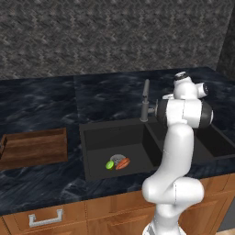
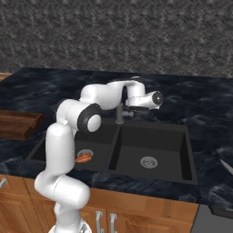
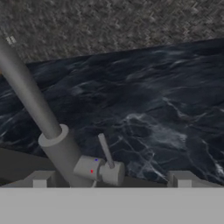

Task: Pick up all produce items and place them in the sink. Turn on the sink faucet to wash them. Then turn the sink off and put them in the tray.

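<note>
The tray (image 1: 34, 148) sits at the far left on the dark marble surface (image 1: 41, 103), empty and well apart from the robot's hand. To its right lies the black double sink (image 1: 92, 133). Both produce items rest in the left basin beside the round drain: the lime (image 1: 110, 165) on the left, touching or just beside the carrot (image 1: 122, 163) on its right. In the right base view the carrot (image 2: 83, 158) shows next to the same drain, partly behind the arm.

Further right, the faucet (image 1: 145, 101) stands upright at the back rim between the two basins. In the hand view the faucet (image 3: 33, 103) runs as a grey tube from the upper left down to its base, and the small lever (image 3: 105, 151) sticks up from the side of that base.

The claw (image 3: 111, 181) hangs just in front of the faucet base with its fingers spread wide, one to each side of the lever, gripping nothing.

Judgement: loading the sink appears complete, and the step in hand is turning on the water. No stream is visible. The next move calls for advancing the spread fingers to the lever, then pushing it sideways without striking the stem.
</note>
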Available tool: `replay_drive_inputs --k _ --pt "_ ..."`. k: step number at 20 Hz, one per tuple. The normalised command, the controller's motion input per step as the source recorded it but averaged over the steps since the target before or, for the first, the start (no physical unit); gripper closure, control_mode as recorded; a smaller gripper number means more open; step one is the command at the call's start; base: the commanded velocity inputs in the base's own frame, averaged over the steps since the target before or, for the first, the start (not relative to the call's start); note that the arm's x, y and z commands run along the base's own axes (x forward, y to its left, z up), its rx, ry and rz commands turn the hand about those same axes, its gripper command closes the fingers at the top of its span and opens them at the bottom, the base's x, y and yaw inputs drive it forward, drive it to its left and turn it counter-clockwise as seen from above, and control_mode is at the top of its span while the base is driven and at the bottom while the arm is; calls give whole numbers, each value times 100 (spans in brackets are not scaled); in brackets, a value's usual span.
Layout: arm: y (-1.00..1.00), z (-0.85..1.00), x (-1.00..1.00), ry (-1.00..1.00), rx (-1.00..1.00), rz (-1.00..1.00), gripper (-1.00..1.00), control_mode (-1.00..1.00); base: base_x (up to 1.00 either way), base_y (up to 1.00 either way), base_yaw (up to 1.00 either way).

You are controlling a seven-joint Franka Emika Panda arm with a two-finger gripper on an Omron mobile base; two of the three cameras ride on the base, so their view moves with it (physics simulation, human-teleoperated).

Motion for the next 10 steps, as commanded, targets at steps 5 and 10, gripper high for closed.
replay_drive_inputs --k 5,10 --pt "13 -6 11 0 -1 0 -100 -100 0 0 0" --pt "17 -5 17 0 -1 0 -100 -100 0 0 0"
